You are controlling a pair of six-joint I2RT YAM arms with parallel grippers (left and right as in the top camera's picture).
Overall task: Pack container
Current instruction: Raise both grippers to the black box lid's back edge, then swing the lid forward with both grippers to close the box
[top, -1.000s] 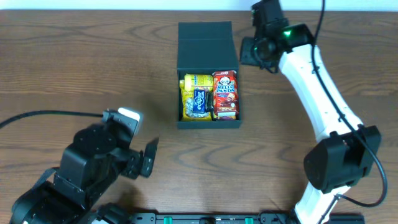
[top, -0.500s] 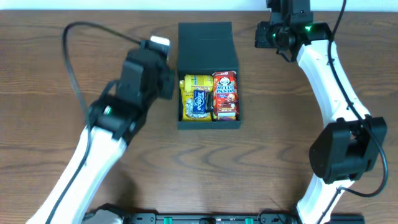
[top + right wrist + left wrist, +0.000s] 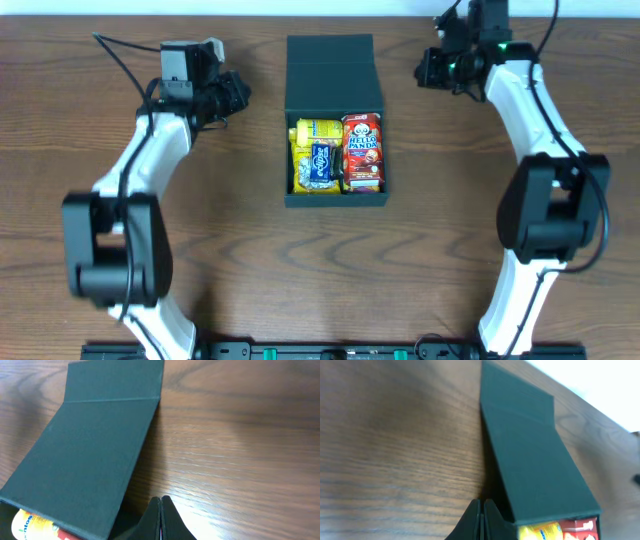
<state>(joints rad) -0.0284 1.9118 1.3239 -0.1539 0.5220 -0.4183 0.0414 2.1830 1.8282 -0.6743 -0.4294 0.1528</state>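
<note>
At the middle of the tabletop (image 3: 240,270) the container (image 3: 335,75) sits with its flap lid laid back, a yellow packet (image 3: 310,132) and a red packet (image 3: 363,150) inside, while the left fingers (image 3: 470,522) and the right fingers (image 3: 170,525), each pair pressed together and empty, flank the lid.

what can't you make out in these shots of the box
1. Overhead: anything beneath the yellow snack packet, small blue packet and red Hello Panda packet in the dark teal-black square cardboard box is covered by them.
2. Left wrist: lid flap and bottom edge hide nearly all contents.
3. Right wrist: lid flap leaves only a yellow sliver and a bit of red.
4. Overhead: left end effector and right end effector are too small and dark to show fingers.
</note>
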